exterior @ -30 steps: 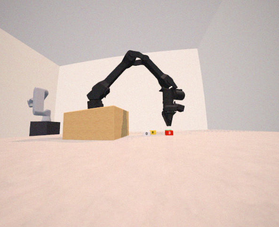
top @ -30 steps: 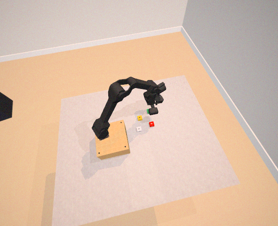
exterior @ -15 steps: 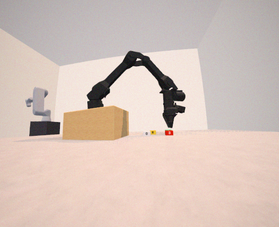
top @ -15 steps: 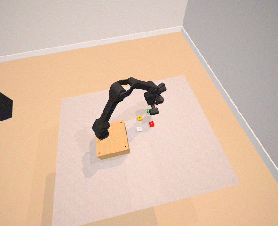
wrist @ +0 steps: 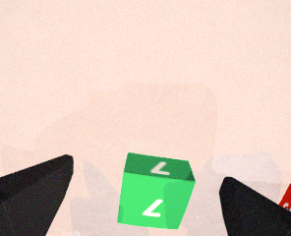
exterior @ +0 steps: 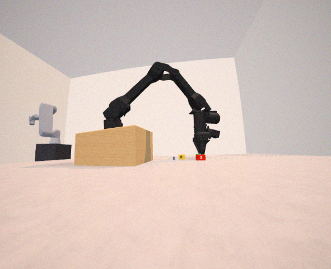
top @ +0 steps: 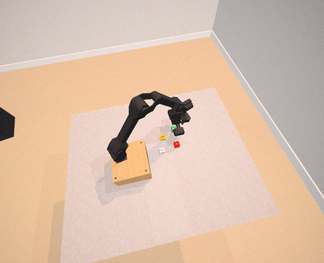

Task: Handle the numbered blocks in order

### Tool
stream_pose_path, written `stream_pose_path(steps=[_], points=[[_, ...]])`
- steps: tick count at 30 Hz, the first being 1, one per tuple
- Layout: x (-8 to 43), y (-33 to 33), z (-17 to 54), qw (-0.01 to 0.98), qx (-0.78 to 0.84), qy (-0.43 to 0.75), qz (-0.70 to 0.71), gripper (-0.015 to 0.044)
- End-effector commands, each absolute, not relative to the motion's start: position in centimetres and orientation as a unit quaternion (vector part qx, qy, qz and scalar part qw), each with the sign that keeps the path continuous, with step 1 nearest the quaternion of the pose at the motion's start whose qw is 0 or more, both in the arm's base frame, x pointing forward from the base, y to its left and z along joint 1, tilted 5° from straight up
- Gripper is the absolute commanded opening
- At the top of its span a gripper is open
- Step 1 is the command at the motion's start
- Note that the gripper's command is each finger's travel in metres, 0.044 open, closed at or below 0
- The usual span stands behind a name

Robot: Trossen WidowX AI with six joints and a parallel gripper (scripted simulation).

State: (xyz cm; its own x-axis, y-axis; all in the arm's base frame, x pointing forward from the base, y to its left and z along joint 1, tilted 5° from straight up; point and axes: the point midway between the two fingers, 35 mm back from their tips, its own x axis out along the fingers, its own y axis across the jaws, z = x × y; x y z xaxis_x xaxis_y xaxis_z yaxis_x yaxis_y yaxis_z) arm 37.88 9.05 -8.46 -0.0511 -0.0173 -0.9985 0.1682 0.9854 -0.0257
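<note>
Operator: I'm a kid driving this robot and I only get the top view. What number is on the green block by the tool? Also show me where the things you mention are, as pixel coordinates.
Observer: The wrist view shows a 7 on the green block (top: 173, 129) (wrist: 155, 202).

Operator: Is the tool squeezing it?

Observer: No. In the wrist view the tool (top: 178, 130) (exterior: 201, 153) (wrist: 149, 177) is open, with a gap on both sides of the block.

Operator: What's the white one's number?

Observer: The exterior view shows a 0 on the white block (top: 162, 150) (exterior: 173, 158).
</note>
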Motion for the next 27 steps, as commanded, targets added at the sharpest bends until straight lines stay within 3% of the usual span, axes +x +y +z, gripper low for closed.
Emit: stream_pose_path(steps=[1, 6, 27], points=[[37.87, 9.04, -8.61, 0.686, 0.054, 0.722, -0.07, 0.0242], [37.87, 9.04, -8.61, 0.686, 0.054, 0.722, -0.07, 0.012], [37.87, 9.04, -8.61, 0.686, 0.054, 0.722, -0.07, 0.012]])
